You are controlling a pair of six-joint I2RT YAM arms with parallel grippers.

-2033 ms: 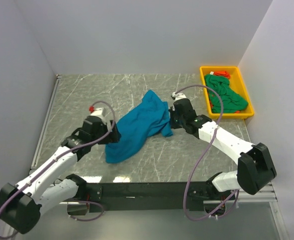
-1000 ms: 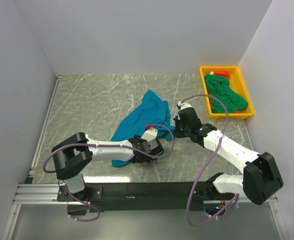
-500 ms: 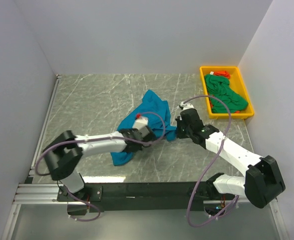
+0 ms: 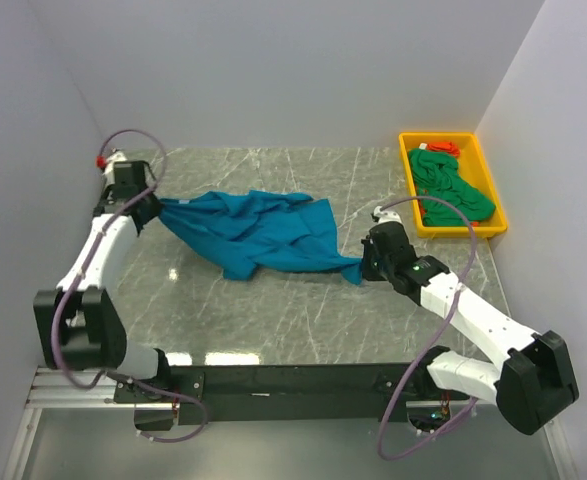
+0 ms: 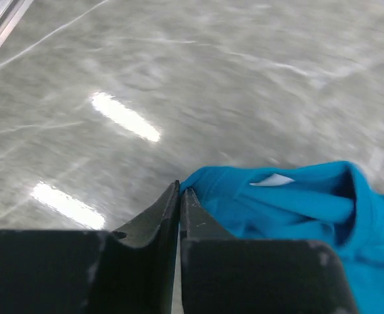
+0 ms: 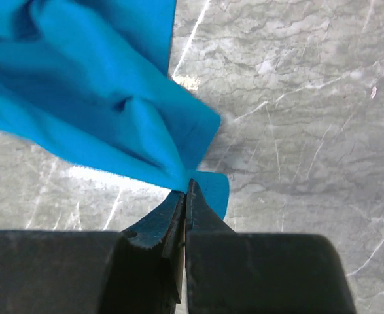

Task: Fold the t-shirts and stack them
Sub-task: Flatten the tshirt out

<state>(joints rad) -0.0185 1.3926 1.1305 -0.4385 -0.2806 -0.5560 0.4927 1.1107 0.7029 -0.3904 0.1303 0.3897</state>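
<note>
A teal-blue t-shirt (image 4: 263,232) is stretched across the middle of the marble table between my two grippers. At the table's far left, my left gripper (image 4: 156,207) is shut on one edge of it; the left wrist view shows the jaws pressed together (image 5: 180,190) with the cloth (image 5: 296,203) pinched at their tips. My right gripper (image 4: 363,268) is shut on the opposite corner, and in the right wrist view the cloth (image 6: 93,85) fans out from its closed tips (image 6: 186,186). A bright green t-shirt (image 4: 453,195) and a small red-orange piece (image 4: 443,148) lie in the bin.
The yellow plastic bin (image 4: 410,185) stands at the back right against the wall. White walls close in the table on the left, back and right. A metal rail runs along the left edge (image 4: 91,240).
My left arm has swung from the table's middle front out to the far left, pulling the teal shirt's edge with it and stretching the shirt out. The right gripper has shifted slightly right, still gripping.
</note>
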